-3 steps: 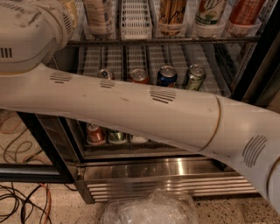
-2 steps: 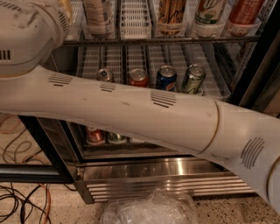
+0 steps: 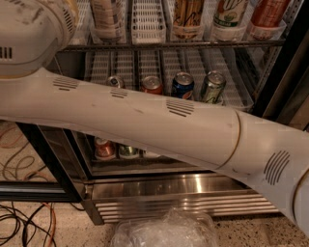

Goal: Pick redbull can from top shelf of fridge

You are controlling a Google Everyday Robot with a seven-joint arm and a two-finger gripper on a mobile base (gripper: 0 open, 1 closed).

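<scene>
Camera view, fridge [image 3: 169, 189] front, door open. My arm [image 3: 145, 116] runs as a pale diagonal from its bulky housing [image 3: 29, 34] at 10 o'clock down to 4 o'clock, covering most of the middle of the frame. Over the last second almost nothing has changed: the arm lies on the same line and the cans behind it sit in the same places, with at most a slight drift that I would not swear to. I read this as a pause or a very slow move, not a reach in progress. The gripper is out of frame, somewhere past the housing toward 10 or 11 o'clock, so I cannot tell whether its fingers are apart or together. The top shelf [image 3: 193, 44] crosses the frame at 12 o'clock, its clear cups holding a pale bottle [image 3: 107, 19], a brown can [image 3: 188, 14], a green-and-white can [image 3: 231, 14] and a red one [image 3: 270, 14], with a white lane [image 3: 148, 19] between bottle and brown can. I cannot pick out the redbull can among them; it may stand behind the housing or above the frame edge. The rack below shows a cola can [image 3: 152, 84], a Pepsi can [image 3: 182, 86] and a green can [image 3: 212, 87], none of them my target. With the fingers out of frame, I cannot say whether there is a grasp already.
</scene>
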